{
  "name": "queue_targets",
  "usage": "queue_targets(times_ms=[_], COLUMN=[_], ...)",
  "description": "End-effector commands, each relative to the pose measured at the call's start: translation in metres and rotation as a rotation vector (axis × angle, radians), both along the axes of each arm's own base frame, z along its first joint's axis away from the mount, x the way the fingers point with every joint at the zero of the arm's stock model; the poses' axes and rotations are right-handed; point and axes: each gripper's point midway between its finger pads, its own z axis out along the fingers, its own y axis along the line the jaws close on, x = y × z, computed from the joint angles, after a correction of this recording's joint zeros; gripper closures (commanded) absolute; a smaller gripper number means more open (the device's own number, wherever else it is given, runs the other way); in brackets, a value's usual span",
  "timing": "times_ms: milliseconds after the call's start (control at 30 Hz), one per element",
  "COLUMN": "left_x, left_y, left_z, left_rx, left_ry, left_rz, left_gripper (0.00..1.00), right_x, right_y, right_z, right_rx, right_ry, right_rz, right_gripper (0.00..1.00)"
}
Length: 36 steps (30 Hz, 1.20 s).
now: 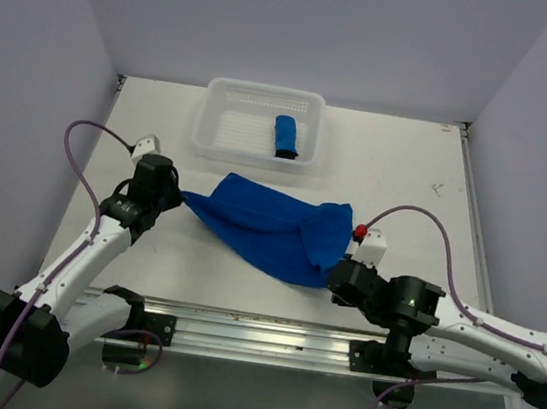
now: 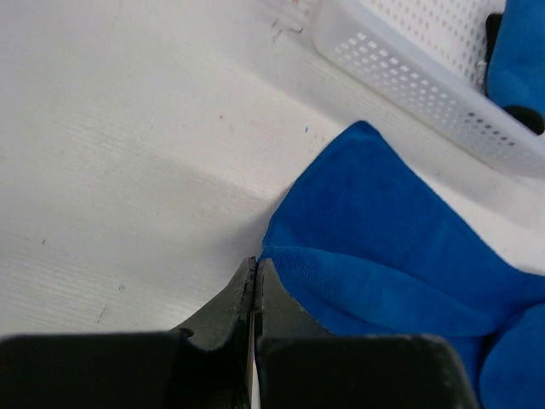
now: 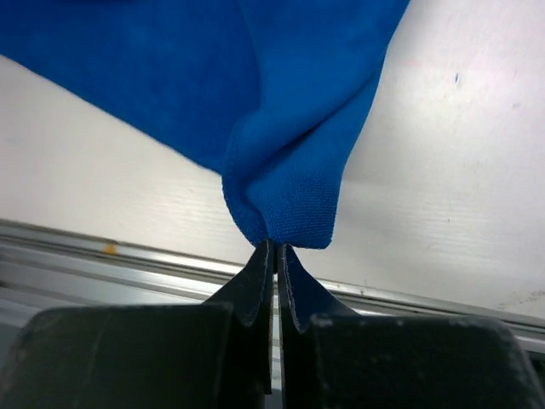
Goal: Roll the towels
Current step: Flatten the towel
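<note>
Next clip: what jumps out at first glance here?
A loose blue towel lies crumpled mid-table, its left corner pinched by the left gripper and a bunched fold at its near right side by the right gripper. At the table's far edge, a rolled blue towel sits inside the white basket.
</note>
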Motion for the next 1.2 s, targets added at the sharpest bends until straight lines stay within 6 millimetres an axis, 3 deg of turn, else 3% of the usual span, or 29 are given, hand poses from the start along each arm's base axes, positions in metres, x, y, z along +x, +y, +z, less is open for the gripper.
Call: queue_targets(times_ms=[0, 33, 100, 200, 267, 300, 400, 433, 600, 633, 700, 800, 900, 967, 1033, 1167], left_x=[0.029, 0.036, 0.044, 0.059, 0.065, 0.069, 0.074, 0.077, 0.09, 0.093, 0.097, 0.099, 0.097, 0.095, 0.092, 0.089], left_y=[0.005, 0.01, 0.012, 0.033, 0.038, 0.053, 0.071, 0.084, 0.081, 0.078, 0.077, 0.075, 0.07, 0.069, 0.074, 0.079], left_z=[0.048, 0.06, 0.064, 0.084, 0.083, 0.09, 0.097, 0.109, 0.145, 0.157, 0.169, 0.185, 0.201, 0.207, 0.217, 0.22], left_rx=[-0.045, -0.063, -0.087, -0.125, -0.159, -0.188, -0.219, -0.215, -0.27, -0.286, -0.287, -0.292, -0.295, -0.292, -0.261, -0.241], left_ry=[-0.122, -0.146, -0.143, -0.169, -0.158, -0.174, -0.179, -0.202, -0.295, -0.316, -0.326, -0.355, -0.382, -0.383, -0.395, -0.394], left_rz=[0.016, 0.022, 0.017, 0.052, 0.054, 0.078, 0.109, 0.144, 0.137, 0.123, 0.113, 0.092, 0.061, 0.052, 0.068, 0.091], left_gripper=[1.0, 1.0, 1.0, 1.0, 1.0, 1.0, 1.0, 1.0, 1.0, 1.0, 1.0, 1.0, 1.0, 1.0, 1.0, 1.0], right_x=[0.032, 0.047, 0.062, 0.102, 0.128, 0.139, 0.176, 0.192, 0.237, 0.248, 0.255, 0.257, 0.257, 0.253, 0.252, 0.237], right_y=[-0.018, -0.021, -0.019, -0.027, -0.04, -0.043, -0.06, -0.077, -0.047, -0.042, -0.033, -0.025, -0.019, -0.023, -0.032, -0.065], right_z=[0.048, 0.061, 0.073, 0.095, 0.099, 0.111, 0.127, 0.13, 0.172, 0.189, 0.211, 0.223, 0.217, 0.217, 0.206, 0.211], right_rx=[-0.01, -0.015, 0.013, 0.059, 0.076, 0.113, 0.244, 0.288, 0.522, 0.558, 0.616, 0.685, 0.787, 0.847, 0.905, 0.88], right_ry=[-0.142, -0.163, -0.157, -0.183, -0.153, -0.158, -0.12, -0.117, -0.087, -0.106, -0.115, -0.092, -0.034, -0.03, -0.004, -0.098], right_rz=[-0.131, -0.165, -0.182, -0.251, -0.311, -0.327, -0.393, -0.465, -0.403, -0.402, -0.379, -0.382, -0.428, -0.465, -0.545, -0.692], right_gripper=[1.0, 1.0, 1.0, 1.0, 1.0, 1.0, 1.0, 1.0, 1.0, 1.0, 1.0, 1.0, 1.0, 1.0, 1.0, 1.0])
